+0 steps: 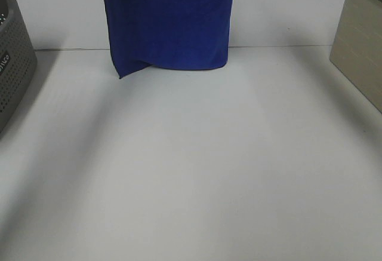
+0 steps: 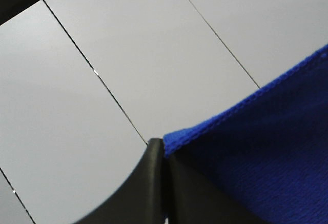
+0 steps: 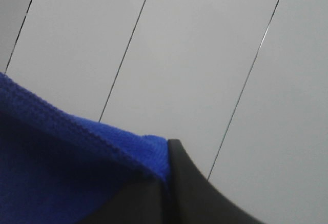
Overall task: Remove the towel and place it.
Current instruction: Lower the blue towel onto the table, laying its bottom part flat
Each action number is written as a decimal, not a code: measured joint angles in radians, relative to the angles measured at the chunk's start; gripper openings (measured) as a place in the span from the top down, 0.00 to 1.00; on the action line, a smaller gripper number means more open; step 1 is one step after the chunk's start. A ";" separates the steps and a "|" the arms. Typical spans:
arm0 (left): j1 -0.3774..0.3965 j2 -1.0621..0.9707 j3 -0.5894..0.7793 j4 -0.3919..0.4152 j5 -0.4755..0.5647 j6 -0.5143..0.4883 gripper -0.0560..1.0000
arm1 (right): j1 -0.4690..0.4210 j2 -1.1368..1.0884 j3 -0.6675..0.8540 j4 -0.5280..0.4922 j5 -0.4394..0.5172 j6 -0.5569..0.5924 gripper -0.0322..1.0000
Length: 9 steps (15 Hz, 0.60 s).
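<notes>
The blue towel (image 1: 167, 22) hangs upright at the back middle of the white table, its lower edge clear of the surface. Its top runs out of the exterior high view, and neither gripper shows there. In the left wrist view my left gripper (image 2: 163, 147) is shut on one upper corner of the towel (image 2: 256, 147). In the right wrist view my right gripper (image 3: 166, 149) is shut on another upper corner of the towel (image 3: 61, 172). Both wrist views look past the cloth at pale panels with thin dark seams.
A grey perforated basket (image 1: 13, 64) stands at the left edge of the table (image 1: 191, 171). A beige box (image 1: 361, 52) stands at the right edge. A seam line crosses the table behind the towel's lower edge.
</notes>
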 joint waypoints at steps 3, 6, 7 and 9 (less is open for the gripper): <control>-0.008 -0.073 0.000 0.005 0.136 -0.026 0.95 | 0.006 -0.051 0.000 0.000 0.110 0.028 0.95; -0.020 -0.112 0.000 -0.023 0.316 -0.026 0.95 | 0.015 -0.114 -0.009 0.032 0.275 0.045 0.95; -0.025 -0.121 0.000 -0.051 0.393 -0.026 0.95 | 0.015 -0.124 -0.009 0.054 0.341 0.048 0.95; -0.033 -0.145 0.000 -0.144 0.595 0.015 0.95 | 0.015 -0.147 -0.009 0.097 0.470 0.051 0.95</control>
